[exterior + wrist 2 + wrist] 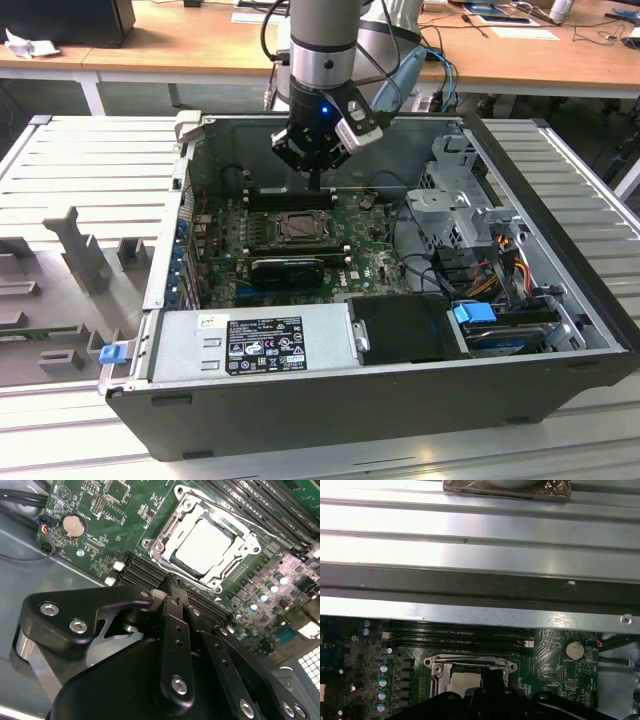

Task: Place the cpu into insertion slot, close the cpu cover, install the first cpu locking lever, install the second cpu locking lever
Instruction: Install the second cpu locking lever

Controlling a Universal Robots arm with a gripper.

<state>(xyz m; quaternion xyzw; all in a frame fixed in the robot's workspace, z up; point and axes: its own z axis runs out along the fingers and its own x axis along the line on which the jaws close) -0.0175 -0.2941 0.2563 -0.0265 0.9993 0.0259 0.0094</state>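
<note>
1. Silver-grey square cpu (204, 547) sits in the black insertion slot (176, 560), framed by the thin metal cpu cover (200, 582).
2. Black gripper (172, 597), fingers pinched together and empty, hovers beside the slot; an off-line descent could scrape the board.

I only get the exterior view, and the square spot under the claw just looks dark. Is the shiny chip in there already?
Observer: Yes. In the second wrist view the cpu lies flat, with its silver top facing up.
Operator: Is the metal lid thing down on it?
Observer: The cpu cover lies down around the chip, and the chip shows through its square cut-out.
Operator: Is the claw holding anything?
Observer: No. In that same view the gripper has its fingers together, with nothing between them. It is just beside the cover's near edge.
</note>
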